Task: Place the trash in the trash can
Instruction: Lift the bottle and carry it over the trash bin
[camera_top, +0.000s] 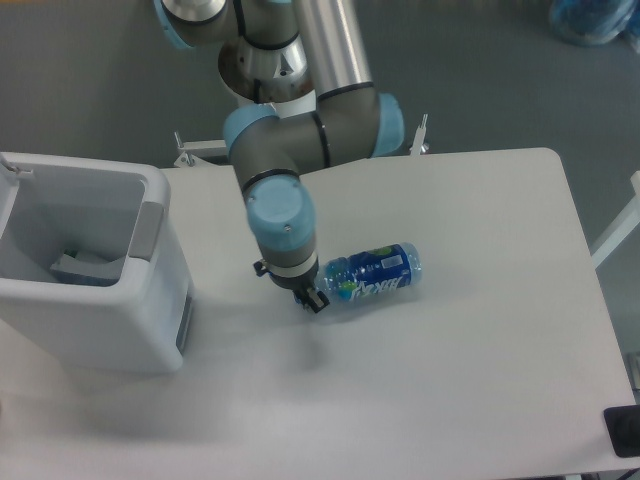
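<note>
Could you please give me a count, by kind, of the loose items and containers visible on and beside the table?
Bottle, lying on the table by the hand: 1
Trash can, with something pale inside: 1
Dark object at the table's lower right edge, too cut off to identify: 1
Total: 3
</note>
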